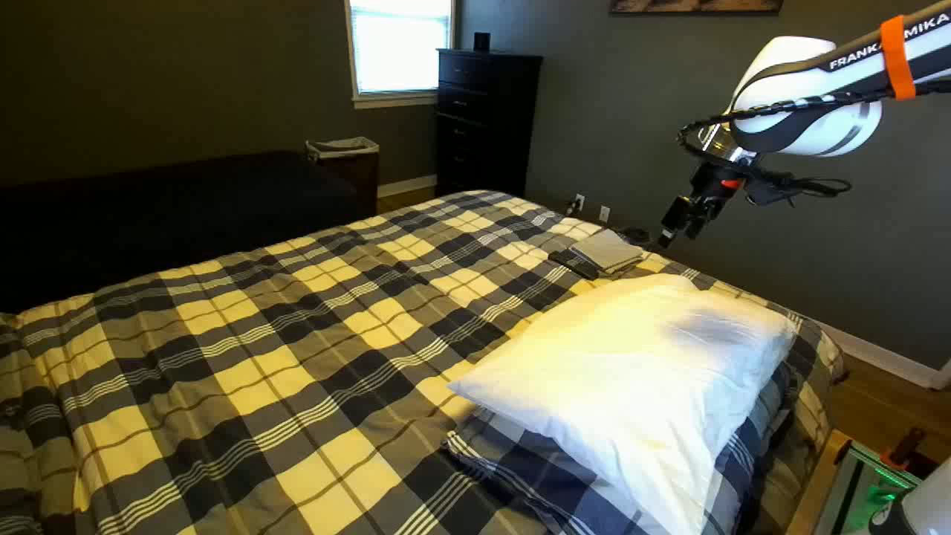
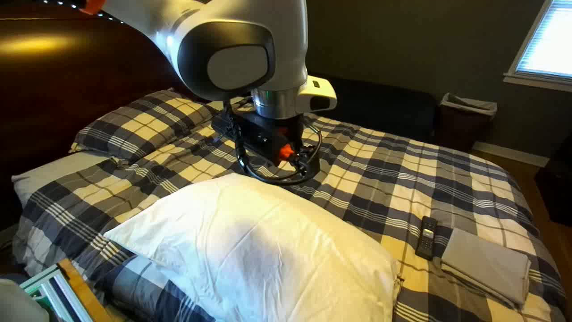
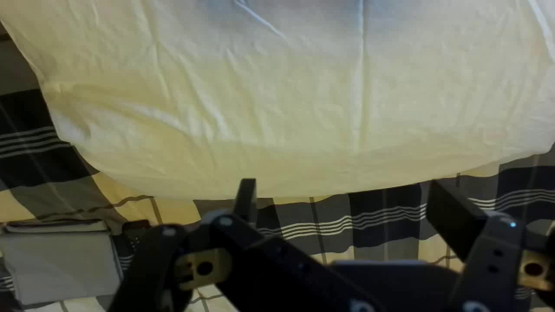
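A white pillow (image 1: 631,364) lies on a plaid bedspread (image 1: 252,379), partly over another plaid pillow (image 1: 535,453). My gripper (image 1: 679,235) hangs in the air above the bed, its fingers spread wide. In the wrist view nothing is between the fingertips, and past them show the long edge of the white pillow (image 3: 303,108) and the striped bedspread. I see no contact with the pillow. A folded grey cloth (image 2: 485,264) and a black cordless handset or remote (image 2: 426,239) lie side by side near the white pillow. In an exterior view the wrist hides the fingertips.
A further plaid pillow (image 2: 145,123) rests by the dark wooden headboard (image 2: 67,67). A lined hamper (image 1: 342,167) and a black dresser (image 1: 487,122) stand beyond the bed. At the bedside is a metal and wood frame (image 1: 825,483).
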Controlling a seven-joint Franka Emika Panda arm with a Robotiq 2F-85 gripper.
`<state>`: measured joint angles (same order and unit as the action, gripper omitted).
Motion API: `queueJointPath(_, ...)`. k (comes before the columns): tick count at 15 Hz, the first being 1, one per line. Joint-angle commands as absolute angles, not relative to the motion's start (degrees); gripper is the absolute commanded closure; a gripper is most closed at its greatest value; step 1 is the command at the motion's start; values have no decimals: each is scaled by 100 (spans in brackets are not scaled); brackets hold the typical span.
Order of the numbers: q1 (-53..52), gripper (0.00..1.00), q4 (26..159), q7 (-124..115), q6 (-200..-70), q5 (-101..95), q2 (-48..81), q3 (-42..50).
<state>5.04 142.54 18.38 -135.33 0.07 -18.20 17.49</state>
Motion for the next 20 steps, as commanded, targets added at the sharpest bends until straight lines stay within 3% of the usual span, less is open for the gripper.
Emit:
queueJointPath(1,626,0,14247,1873,-13518,60,-1811,1626)
queueJointPath(11,797,0,14336,631,-13718,-149,-1310,1227)
queueJointPath(20,832,0,13780,-1316,-14299,-720,276,779)
